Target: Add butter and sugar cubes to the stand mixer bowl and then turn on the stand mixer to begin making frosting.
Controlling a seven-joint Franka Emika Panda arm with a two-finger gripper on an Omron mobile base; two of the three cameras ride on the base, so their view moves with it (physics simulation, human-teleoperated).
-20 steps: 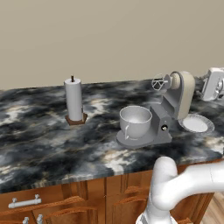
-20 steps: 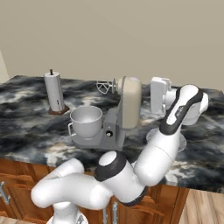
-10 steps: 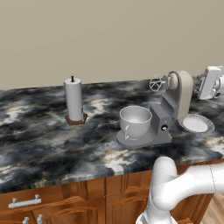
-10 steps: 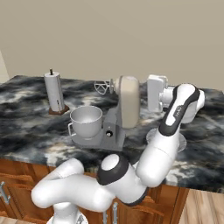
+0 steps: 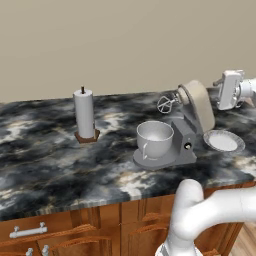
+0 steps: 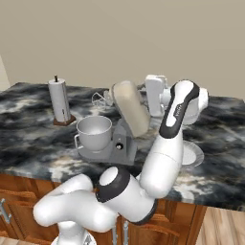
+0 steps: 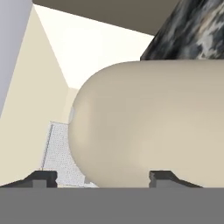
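Dark marbled stone tops the bench, with a plain beige wall behind it. We see our pincer held high behind the stand mixer, pointing at the rounded cream head, which is tilted back with the whisk lifted. Its two tips stand well apart, with nothing between them. We judge this hold lines us up to press the head down or reach around it. Beyond the head from the pincer, the stand mixer bowl sits on the grey base, its mouth uncovered for loading. Below the pincer, beside the base, lies a round white plate; we cannot make out butter or sugar cubes. To the left of the bowl stands a paper-towel roll.
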